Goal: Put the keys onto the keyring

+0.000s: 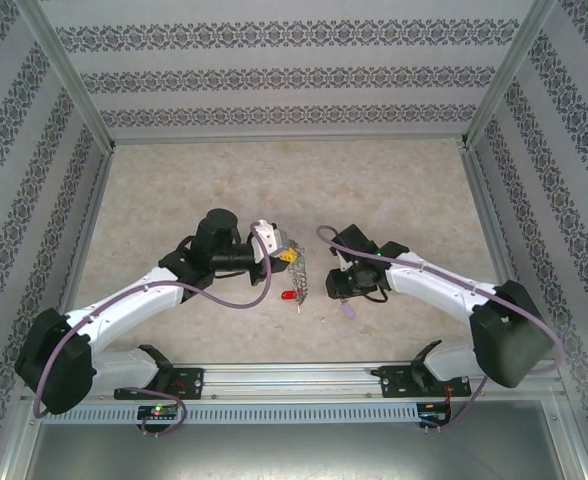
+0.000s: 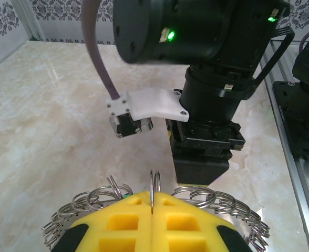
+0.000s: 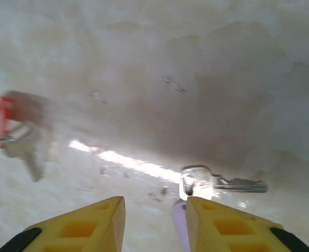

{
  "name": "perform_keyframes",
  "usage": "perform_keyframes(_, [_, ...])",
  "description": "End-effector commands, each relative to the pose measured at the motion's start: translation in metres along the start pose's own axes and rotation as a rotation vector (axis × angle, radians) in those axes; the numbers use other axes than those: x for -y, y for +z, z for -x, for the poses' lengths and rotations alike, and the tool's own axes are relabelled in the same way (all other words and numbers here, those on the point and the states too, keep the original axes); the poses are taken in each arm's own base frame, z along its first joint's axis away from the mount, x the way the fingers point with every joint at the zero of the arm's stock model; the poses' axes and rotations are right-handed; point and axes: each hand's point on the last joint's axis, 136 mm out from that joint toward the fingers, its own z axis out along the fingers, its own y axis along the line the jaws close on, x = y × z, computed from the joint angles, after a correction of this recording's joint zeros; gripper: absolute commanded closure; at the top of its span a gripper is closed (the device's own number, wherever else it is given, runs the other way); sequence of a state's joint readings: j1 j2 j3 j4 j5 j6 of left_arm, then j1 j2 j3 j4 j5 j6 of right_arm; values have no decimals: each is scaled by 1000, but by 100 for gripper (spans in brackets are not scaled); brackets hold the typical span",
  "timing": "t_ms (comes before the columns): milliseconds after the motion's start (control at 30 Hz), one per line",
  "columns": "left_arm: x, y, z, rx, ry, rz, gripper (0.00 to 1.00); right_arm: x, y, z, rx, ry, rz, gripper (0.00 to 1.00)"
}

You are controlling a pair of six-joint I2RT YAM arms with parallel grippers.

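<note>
Red-tagged key (image 3: 17, 116) blurred, lilac tag (image 3: 179, 230) cut off, keyring (image 2: 196, 197) half hidden

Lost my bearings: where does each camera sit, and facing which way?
Top external: above, behind the bases, looking down at the table; both arms.
Left wrist: faces the right arm; left gripper shut on the keyring.
Right wrist: looks down; right gripper open over the lilac key.
Top and right wrist share the red key.

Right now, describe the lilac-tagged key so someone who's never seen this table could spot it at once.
On the pale marbled table, find the right gripper near the middle. The lilac-tagged key lies on the table right at its open fingers. The neighbouring key, toward the left arm, has a red tag.
</note>
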State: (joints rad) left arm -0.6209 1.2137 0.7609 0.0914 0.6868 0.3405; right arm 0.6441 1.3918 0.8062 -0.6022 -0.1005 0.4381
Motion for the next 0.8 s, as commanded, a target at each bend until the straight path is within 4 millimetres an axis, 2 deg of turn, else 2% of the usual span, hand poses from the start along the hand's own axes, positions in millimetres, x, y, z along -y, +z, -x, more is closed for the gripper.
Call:
perform_keyframes(0, [4, -6, 3, 7, 21, 9, 100, 22, 1, -6, -49, -22, -133, 63])
perform_keyframes(167, [5, -5, 2, 2, 13, 2, 100, 3, 14, -9, -112, 55, -22, 69])
perform_keyframes(267, [4, -5, 4, -1, 18, 0, 100, 3, 17, -13, -142, 83, -39, 76])
perform_keyframes(533, [3, -1, 5, -3, 14, -13, 100, 18, 15, -21, -167, 92, -124, 72])
perform_keyframes(767, [3, 0, 7, -1, 18, -20, 100, 14, 21, -21, -184, 95, -107, 77])
